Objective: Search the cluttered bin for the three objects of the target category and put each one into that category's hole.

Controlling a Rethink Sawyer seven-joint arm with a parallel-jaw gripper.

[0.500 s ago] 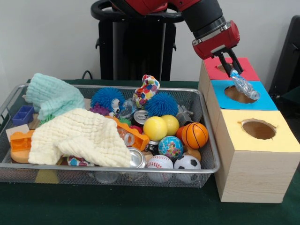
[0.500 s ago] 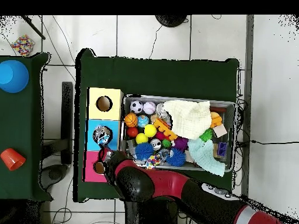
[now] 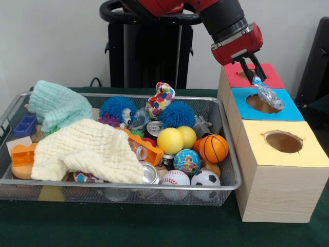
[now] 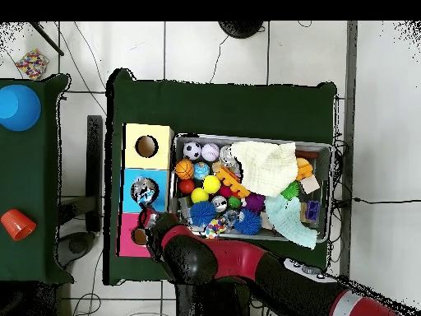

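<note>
Item in hand: our gripper (image 3: 255, 77) clamps a clear plastic bottle (image 3: 268, 93) above the blue box's hole (image 3: 262, 104); next, we release it squarely over that opening.

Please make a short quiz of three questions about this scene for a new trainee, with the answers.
1. True or false: the claw holds a clear plastic bottle.
2. Over which box top is the bottle: A red, B blue, C yellow?
3. Fill in: the basketball lies in the ___.

Key: 1 true. 2 B, above the blue box's hole. 3 bin, near the boxes.
</note>
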